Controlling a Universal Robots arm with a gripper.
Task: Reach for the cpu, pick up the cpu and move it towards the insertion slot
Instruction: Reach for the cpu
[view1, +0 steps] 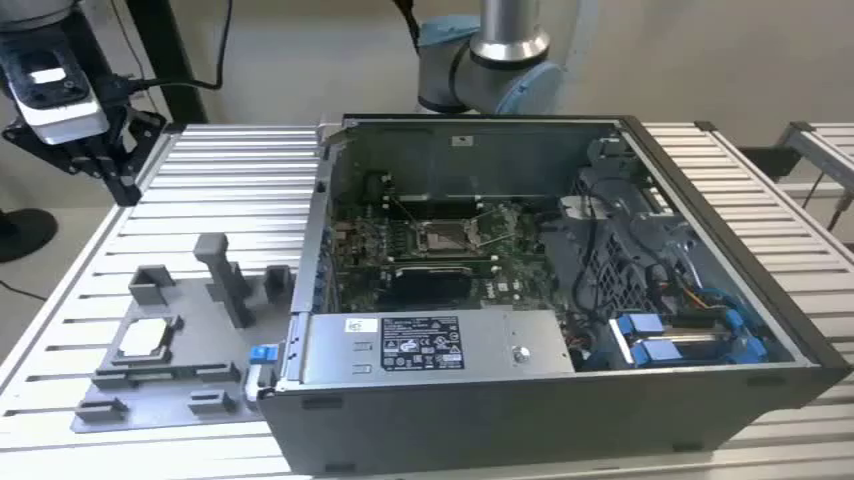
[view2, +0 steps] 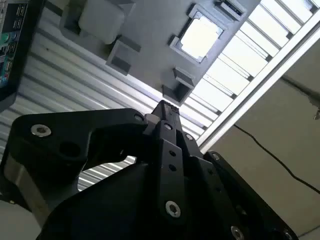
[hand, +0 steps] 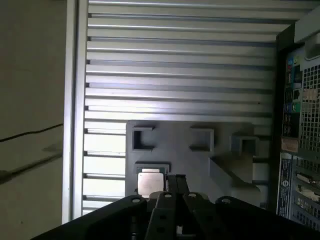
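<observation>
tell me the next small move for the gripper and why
Probably lower toward the flat, pale silvery square cpu, opening on the way: the black gripper hangs high over the slatted aluminium table, well apart from the grey plastic fixture plate where the cpu lies, and its jaws look shut.

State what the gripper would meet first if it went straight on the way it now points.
Probably the grey fixture plate, close beside the cpu, judging by the gripper in the first wrist view; depth is unclear.
</observation>
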